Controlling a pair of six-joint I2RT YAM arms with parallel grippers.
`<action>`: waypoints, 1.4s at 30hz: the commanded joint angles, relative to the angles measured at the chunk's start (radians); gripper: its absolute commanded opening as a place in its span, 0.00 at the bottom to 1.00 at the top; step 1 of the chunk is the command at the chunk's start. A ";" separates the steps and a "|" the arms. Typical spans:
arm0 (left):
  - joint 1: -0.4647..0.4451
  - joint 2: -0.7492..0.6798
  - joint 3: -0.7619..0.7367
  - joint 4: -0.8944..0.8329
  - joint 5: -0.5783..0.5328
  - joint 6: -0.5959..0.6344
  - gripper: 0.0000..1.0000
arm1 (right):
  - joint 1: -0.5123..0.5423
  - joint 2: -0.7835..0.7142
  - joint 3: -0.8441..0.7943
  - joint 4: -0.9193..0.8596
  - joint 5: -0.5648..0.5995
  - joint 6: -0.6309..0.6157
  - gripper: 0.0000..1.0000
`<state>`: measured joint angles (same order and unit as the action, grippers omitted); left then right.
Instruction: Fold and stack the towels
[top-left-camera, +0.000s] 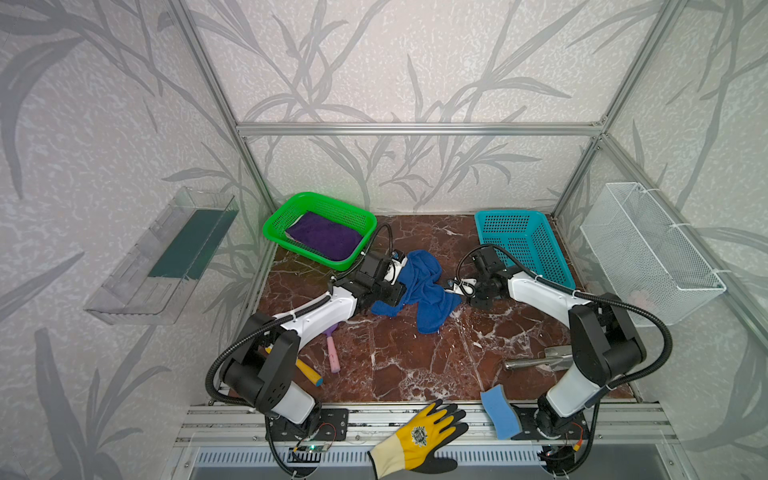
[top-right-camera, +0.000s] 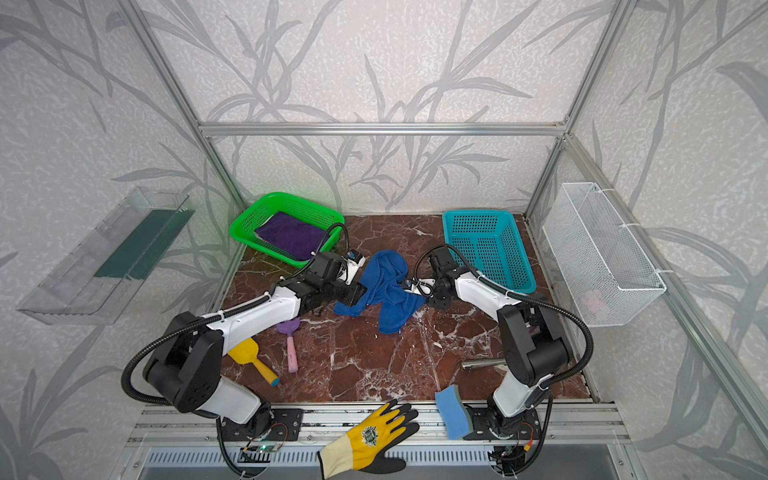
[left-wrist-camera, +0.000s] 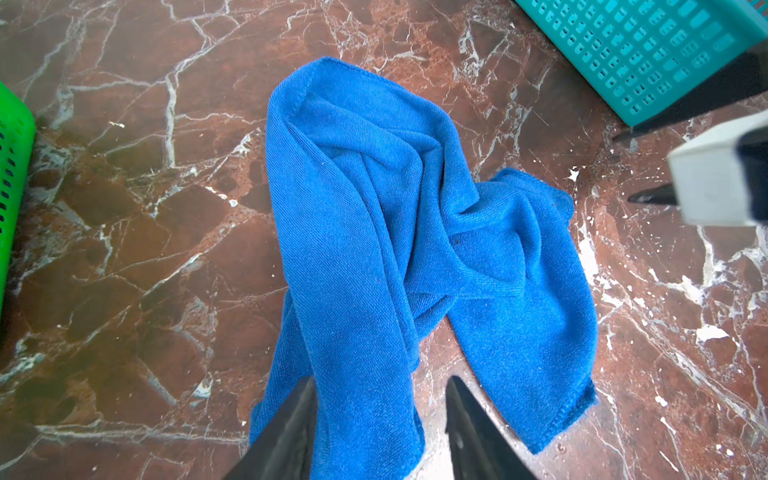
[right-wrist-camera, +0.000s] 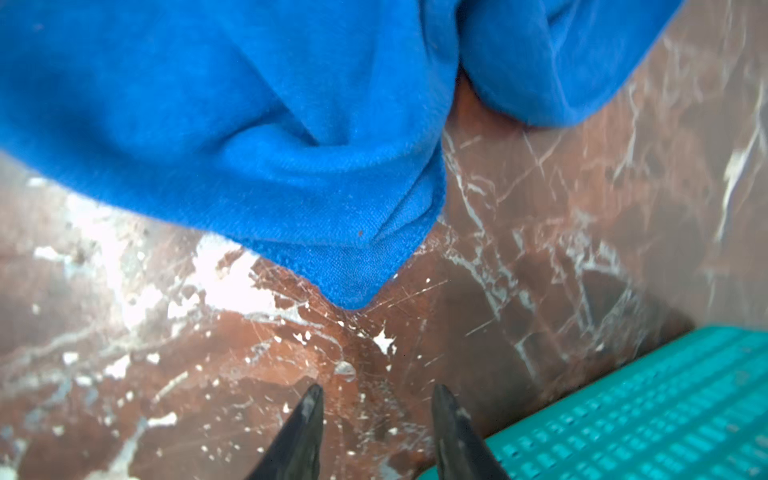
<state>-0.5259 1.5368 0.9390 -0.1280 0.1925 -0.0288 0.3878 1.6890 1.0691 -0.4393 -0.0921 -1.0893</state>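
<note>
Left wrist view: my left gripper, jaws apart, straddles the crumpled blue towel on the table; my right gripper, also unclenched, is empty near its corner.

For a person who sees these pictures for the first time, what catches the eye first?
The royal blue towel stands out first: it lies crumpled in the middle of the red-brown marble table, between the open left gripper and the open right gripper. Next comes the bright green basket at the back left, with the purple towel inside. A yellow and black glove lies at the very front.
</note>
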 joint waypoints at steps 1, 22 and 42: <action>-0.004 -0.031 -0.018 0.025 -0.004 -0.005 0.51 | -0.017 0.062 0.071 -0.072 -0.118 -0.254 0.44; -0.004 -0.018 -0.011 0.020 -0.022 0.029 0.51 | -0.008 0.244 0.212 -0.228 -0.145 -0.392 0.42; -0.003 -0.023 -0.015 0.018 -0.038 0.043 0.51 | 0.000 0.424 0.411 -0.429 -0.075 -0.430 0.19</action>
<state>-0.5285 1.5288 0.9249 -0.1184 0.1692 -0.0029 0.3817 2.0686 1.4723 -0.8017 -0.1902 -1.5143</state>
